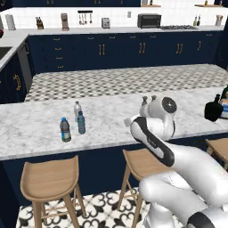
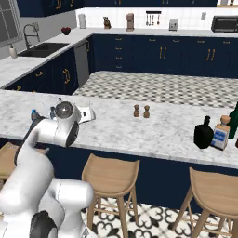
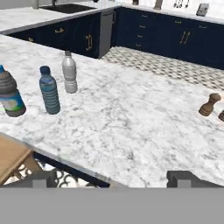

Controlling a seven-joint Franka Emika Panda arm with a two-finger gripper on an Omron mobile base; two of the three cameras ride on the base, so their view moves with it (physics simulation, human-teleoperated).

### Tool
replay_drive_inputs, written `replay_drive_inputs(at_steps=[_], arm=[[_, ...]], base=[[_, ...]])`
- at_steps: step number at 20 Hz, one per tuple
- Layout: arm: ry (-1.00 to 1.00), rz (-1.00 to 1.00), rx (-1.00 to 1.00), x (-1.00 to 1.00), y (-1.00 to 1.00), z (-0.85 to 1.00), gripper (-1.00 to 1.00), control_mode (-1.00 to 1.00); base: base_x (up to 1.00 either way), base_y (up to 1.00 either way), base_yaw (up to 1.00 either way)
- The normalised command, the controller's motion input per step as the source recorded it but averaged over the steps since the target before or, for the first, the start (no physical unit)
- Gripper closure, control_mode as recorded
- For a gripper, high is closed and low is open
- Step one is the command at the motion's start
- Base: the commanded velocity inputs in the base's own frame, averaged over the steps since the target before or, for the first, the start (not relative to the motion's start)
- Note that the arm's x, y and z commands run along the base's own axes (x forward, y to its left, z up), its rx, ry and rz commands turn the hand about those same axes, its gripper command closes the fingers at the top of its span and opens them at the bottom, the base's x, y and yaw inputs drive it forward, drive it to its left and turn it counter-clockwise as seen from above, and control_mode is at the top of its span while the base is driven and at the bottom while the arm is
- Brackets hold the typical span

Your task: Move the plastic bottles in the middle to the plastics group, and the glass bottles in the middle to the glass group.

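The slim all-blue bottle [image 3: 49, 90] stands upright on the marble counter between the clear dark-capped bottle [image 3: 69, 73] and the dark, blue-capped bottle [image 3: 9, 94] with a blue-and-green label; all three also stand close together at the counter's left [image 1: 81, 123]. At the far right, the squat black bottle [image 2: 203, 132] and the square pale-labelled bottle [image 2: 221, 134] stand beside the tall green bottle [image 2: 234, 121]. My gripper [image 3: 113, 181] hovers over the counter's front edge, open and holding nothing, well right of the three plastic bottles.
Two small brown shakers [image 2: 141, 111] stand mid-counter toward the far edge. Wooden stools [image 1: 50, 178] sit under the counter's front edge. Beyond the counter [image 1: 107, 129] are tiled floor and dark blue cabinets.
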Motion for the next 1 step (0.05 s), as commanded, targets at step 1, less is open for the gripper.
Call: replay_drive_inputs(at_steps=[1], arm=[[0.0, 0.08, -0.04, -0.85, -0.36, 0.48, -1.0, -1.0]], base=[[0.0, 0.0, 0.0]])
